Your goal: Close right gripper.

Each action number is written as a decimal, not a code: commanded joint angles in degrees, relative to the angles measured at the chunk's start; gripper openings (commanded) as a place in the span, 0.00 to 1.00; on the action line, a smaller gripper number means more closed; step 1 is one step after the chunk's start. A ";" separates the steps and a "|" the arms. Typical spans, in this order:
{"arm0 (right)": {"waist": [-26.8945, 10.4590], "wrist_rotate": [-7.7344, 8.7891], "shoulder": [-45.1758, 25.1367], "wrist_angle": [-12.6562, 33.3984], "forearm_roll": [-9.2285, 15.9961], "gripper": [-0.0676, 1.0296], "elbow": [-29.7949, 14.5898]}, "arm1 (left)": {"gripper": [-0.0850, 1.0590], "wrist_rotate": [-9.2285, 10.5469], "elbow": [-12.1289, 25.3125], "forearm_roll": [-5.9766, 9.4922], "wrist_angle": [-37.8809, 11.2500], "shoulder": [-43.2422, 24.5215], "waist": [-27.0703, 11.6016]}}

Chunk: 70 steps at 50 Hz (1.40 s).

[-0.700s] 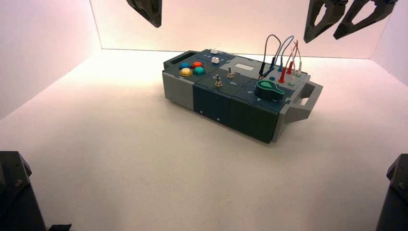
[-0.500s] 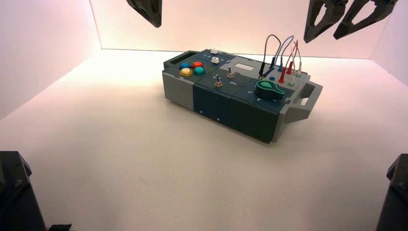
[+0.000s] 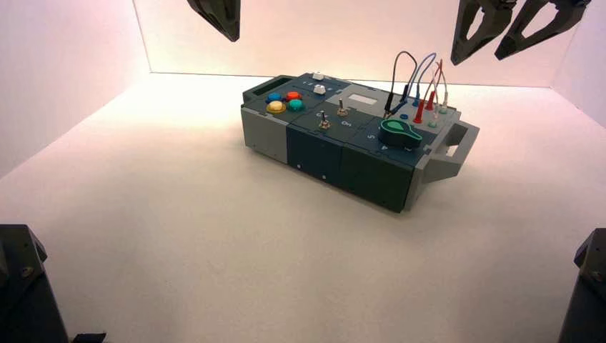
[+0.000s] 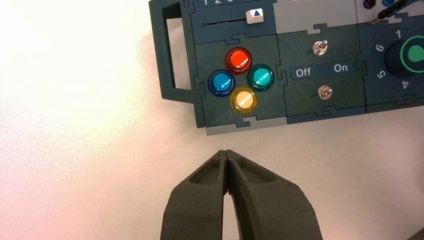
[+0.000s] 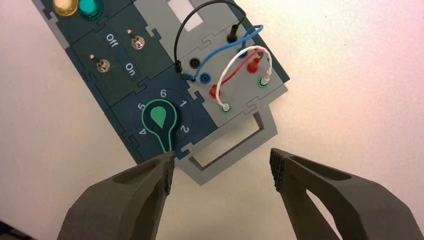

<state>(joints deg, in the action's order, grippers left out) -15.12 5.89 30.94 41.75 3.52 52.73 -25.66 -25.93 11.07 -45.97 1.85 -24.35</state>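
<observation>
My right gripper [image 3: 477, 57] hangs high above the box's right end, at the top right of the high view. It is open and empty, its two black cutout fingers well apart. In the right wrist view the gripper [image 5: 222, 170] frames bare table just off the box's grey handle [image 5: 226, 152], and one fingertip [image 5: 169, 170] overlaps the edge beside the green knob [image 5: 159, 119]. My left gripper [image 3: 229, 28] is shut and empty, high above the box's left end. In the left wrist view it [image 4: 226, 153] is off the box's edge, near the four coloured buttons [image 4: 242, 80].
The dark blue and grey box [image 3: 357, 150] stands turned at an angle on the white table. It bears two toggle switches [image 5: 118, 52] lettered Off and On, looped wires [image 3: 421, 78] at its right end, and a slider [image 4: 254, 15]. White walls enclose the back and sides.
</observation>
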 commanded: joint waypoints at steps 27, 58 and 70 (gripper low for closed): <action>-0.09 -0.26 0.00 -0.35 0.09 0.68 -0.79 | 0.05 -0.35 0.79 0.09 0.26 1.41 -0.26; 0.00 -0.18 -0.70 1.85 -0.97 0.04 -1.05 | 0.05 -0.35 0.70 0.18 0.26 1.41 -0.26; 0.00 -0.09 -0.88 1.76 -0.97 0.04 -1.05 | 0.05 -0.35 0.79 0.18 0.26 1.32 -0.26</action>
<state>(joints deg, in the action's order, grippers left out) -15.03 5.89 29.79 43.77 2.55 52.73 -25.66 -25.93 11.16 -45.97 1.85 -24.35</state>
